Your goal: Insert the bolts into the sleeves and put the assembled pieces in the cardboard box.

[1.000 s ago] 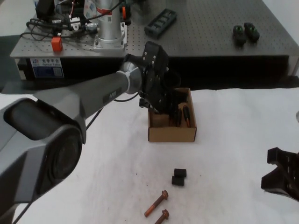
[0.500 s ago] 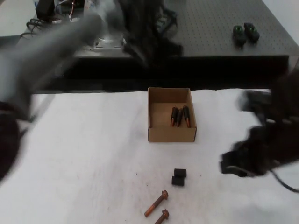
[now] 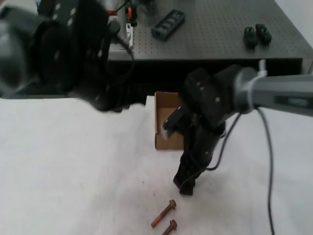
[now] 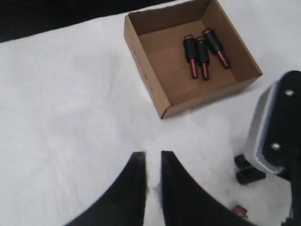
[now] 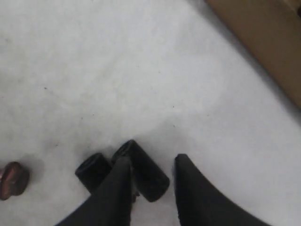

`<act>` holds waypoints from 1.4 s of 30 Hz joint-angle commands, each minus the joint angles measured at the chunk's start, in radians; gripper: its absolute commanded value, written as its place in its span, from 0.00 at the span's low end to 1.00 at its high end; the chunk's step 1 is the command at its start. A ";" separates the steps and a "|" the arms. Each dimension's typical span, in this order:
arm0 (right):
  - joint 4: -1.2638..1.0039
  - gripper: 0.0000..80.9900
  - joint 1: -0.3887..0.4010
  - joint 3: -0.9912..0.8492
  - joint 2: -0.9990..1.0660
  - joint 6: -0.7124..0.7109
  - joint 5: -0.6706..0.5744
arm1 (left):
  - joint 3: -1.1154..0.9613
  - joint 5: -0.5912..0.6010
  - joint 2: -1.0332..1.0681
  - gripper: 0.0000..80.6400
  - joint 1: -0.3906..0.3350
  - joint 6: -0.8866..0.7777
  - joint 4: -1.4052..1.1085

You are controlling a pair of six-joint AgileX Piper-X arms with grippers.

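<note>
White cloth covers the worktop (image 3: 73, 171); a dark perforated bench stands behind.

- Two black sleeves (image 5: 143, 175) lie touching each other on the cloth, near the front of the cardboard box (image 4: 214, 100). Two bolts (image 3: 163, 213) lie just in front of them, loose.
- Box holds three assembled pieces (image 4: 197, 52).
- Right pincer (image 5: 153, 159): fingers apart, straddling one sleeve, not clamped.
- Left pincer (image 4: 153, 157): fingers a narrow gap apart, holding nothing.

Handling, judged: sleeves look small, light, stiff and smooth. They would likely roll or squirt out of a skewed grip. Best taken across the round body at mid-length. The touching neighbour may get nudged.

Change: a second ago the left arm hung over the box and the right pincer waited at the worktop's edge. Now the left has pulled back high, and the right has swung in onto the sleeves.
</note>
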 commanded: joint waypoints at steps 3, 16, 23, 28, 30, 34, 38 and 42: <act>0.036 0.28 0.019 -0.035 0.047 -0.048 0.026 | 0.100 0.026 -0.081 0.11 0.000 0.037 -0.015; 0.117 0.28 0.019 -0.033 0.047 -0.099 -0.001 | 0.100 0.075 -0.083 0.11 0.000 0.037 -0.013; 0.103 0.28 0.019 -0.033 0.050 -0.115 -0.004 | 0.100 0.075 -0.083 0.11 0.000 0.037 -0.013; 0.094 0.28 0.019 -0.033 0.087 -0.119 0.003 | 0.100 0.086 -0.083 0.11 0.000 0.059 -0.013; 0.084 0.27 0.019 -0.033 0.101 -0.113 0.021 | 0.100 0.105 -0.083 0.11 0.000 0.083 -0.011; 0.048 0.18 0.019 -0.035 0.099 -0.106 0.027 | 0.100 0.123 -0.083 0.11 0.000 0.114 -0.003; 0.052 0.06 0.008 -0.035 0.085 -0.084 0.075 | 0.100 0.258 -0.067 0.11 0.000 0.160 0.035; 0.050 0.06 -0.040 -0.035 0.030 -0.035 0.034 | 0.100 0.314 -0.008 0.16 -0.020 0.200 0.057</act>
